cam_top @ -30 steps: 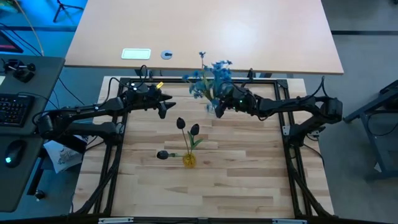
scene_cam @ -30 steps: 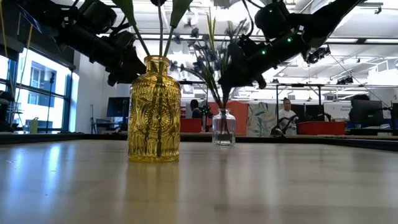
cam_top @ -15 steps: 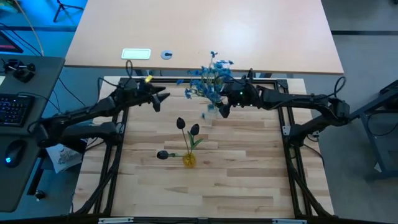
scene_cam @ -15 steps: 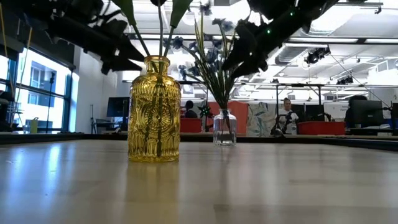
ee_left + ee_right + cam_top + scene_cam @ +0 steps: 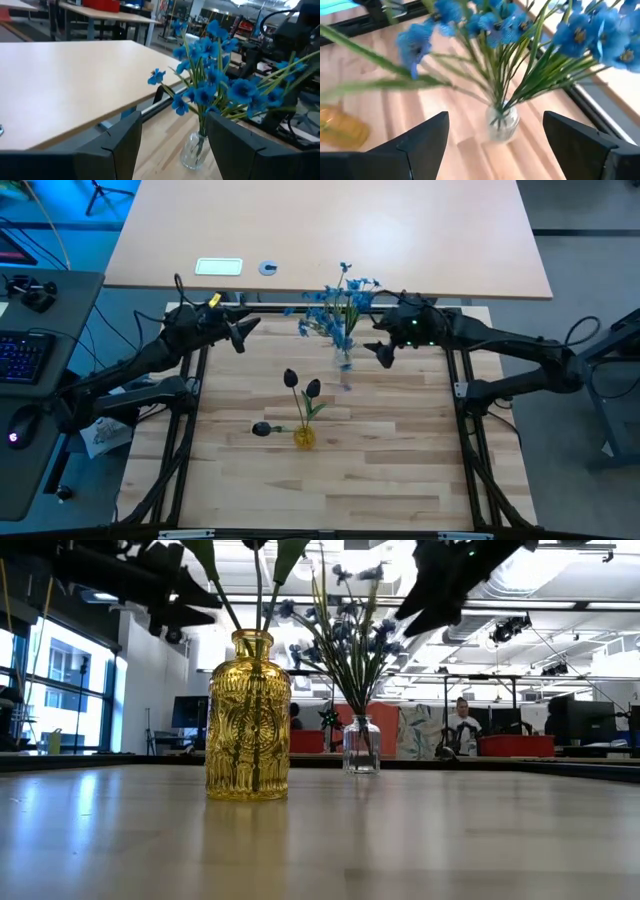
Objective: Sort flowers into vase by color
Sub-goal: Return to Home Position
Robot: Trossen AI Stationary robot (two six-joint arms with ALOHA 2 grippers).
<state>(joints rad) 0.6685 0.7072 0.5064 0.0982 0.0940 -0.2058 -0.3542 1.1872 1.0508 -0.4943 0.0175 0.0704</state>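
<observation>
Both released, the left hand (image 5: 242,336) and right hand (image 5: 381,352) flank the blue flowers (image 5: 336,306) in the clear vase (image 5: 345,363).

A desk (image 5: 400,470) of pale wooden planks is sitting inside a black metal frame (image 5: 468,442) that is running along its sides and far edge. Two vases are standing upright on the wood, apart from each other. A golden vase (image 5: 248,720) with a pressed pattern is standing near the middle of the desk and is holding black buds (image 5: 291,378) on thin stems. One bud is drooping low toward the left arm's side, and whether it is touching the wood cannot be told. A small transparent vase (image 5: 361,746) is standing farther back, near the far edge. It is holding a spreading bunch of blue flowers (image 5: 335,308) on green stems.
</observation>
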